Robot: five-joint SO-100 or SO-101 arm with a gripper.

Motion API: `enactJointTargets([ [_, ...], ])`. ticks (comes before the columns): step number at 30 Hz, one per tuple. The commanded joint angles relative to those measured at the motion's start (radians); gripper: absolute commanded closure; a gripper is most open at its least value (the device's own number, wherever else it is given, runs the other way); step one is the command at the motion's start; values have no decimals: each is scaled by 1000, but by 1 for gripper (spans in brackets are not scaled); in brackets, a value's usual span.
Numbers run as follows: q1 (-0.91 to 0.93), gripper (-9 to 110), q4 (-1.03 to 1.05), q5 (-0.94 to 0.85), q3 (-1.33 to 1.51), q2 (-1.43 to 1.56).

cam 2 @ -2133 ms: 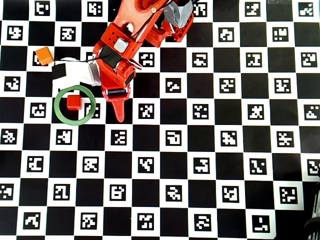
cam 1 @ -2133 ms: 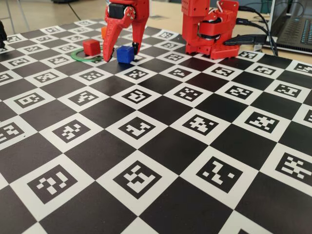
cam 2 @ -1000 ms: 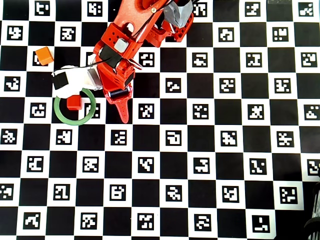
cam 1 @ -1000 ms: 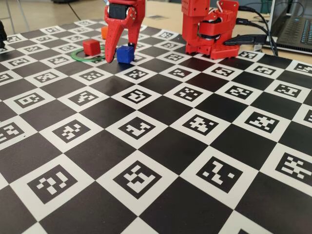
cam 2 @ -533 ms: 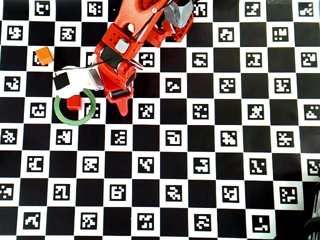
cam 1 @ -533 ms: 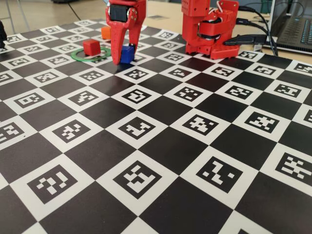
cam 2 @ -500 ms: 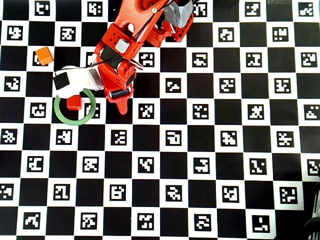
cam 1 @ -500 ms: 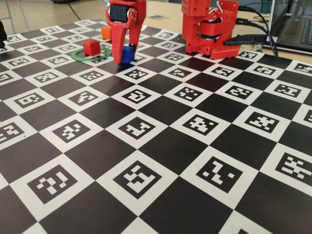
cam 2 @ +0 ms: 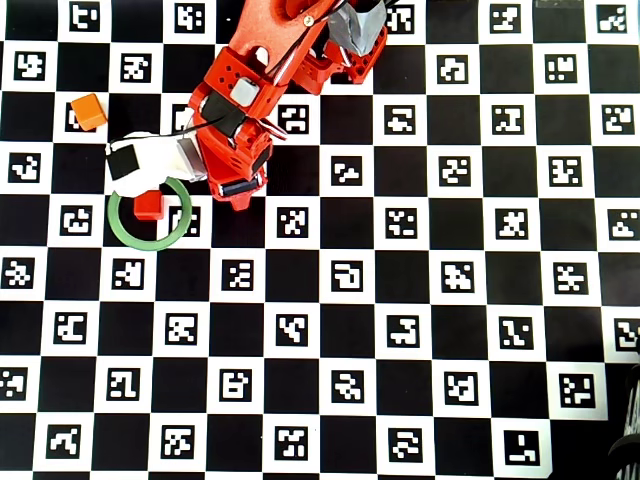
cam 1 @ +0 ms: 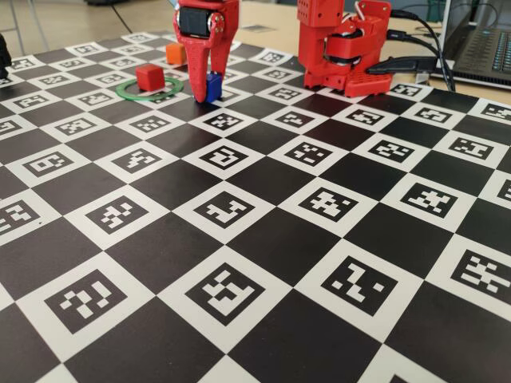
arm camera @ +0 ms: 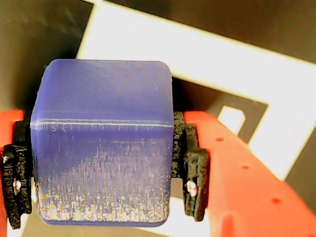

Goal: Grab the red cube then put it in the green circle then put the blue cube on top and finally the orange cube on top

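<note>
Blue cube (arm camera: 101,143): light, rigid, faintly ridged; gripper (arm camera: 101,185) clenched flat on 2 opposite faces, likely secure.

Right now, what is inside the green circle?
The red cube sits inside the green circle, near its upper rim in the overhead view, nothing stacked on it. The arm's white part covers the cube's top edge there.

Even, bright indoor light falls across the checkered mat (cam 1: 263,231) in the fixed view, with only soft, short shadows. The overhead view is crisp and high in contrast, its white squares near blown out. In the wrist view, the blue cube (arm camera: 101,148) fills the frame, slightly soft, beside glaring white.
</note>
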Motion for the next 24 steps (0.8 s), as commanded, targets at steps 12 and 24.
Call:
enactJointTargets([
  [12, -25, 97, 446, 40, -534, 35],
  [24, 25, 97, 762, 84, -953, -71],
])
